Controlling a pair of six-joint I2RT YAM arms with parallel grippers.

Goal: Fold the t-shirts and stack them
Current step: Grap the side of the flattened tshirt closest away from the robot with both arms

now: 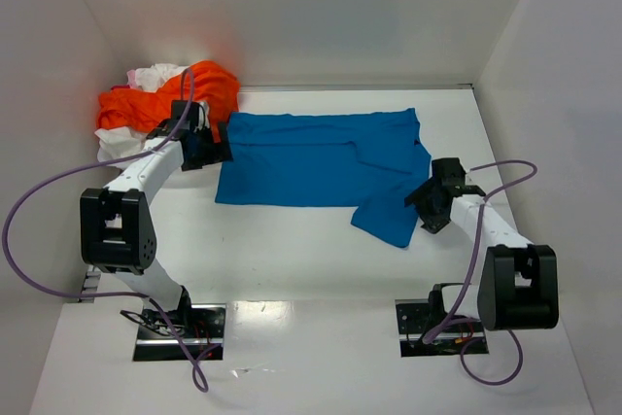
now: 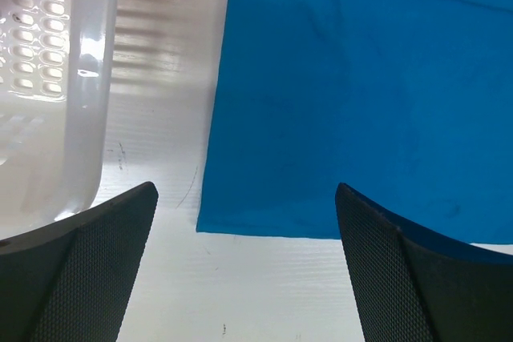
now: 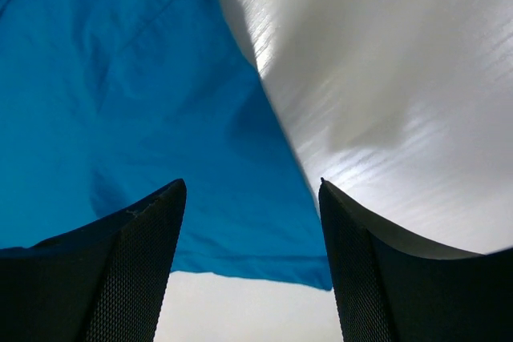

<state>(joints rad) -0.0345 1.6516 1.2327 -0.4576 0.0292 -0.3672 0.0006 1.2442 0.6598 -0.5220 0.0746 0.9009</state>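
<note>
Table: white.
Blue shirt: partly folded mid-table, one corner trailing toward your right arm.
Orange shirt, white shirts: heaped far left.
Basket: white plastic, near the blue shirt's left edge.
Left claw: jaws at their widest over that edge, gripping nothing.
Right claw: jaws wide apart above the trailing corner, gripping nothing.

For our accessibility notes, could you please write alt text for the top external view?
A bright blue cloth t-shirt lies partly folded on the white table, the left gripper at its left edge and the right gripper at its near right corner. A crumpled heap of orange and white shirts sits in the far left corner.
</note>
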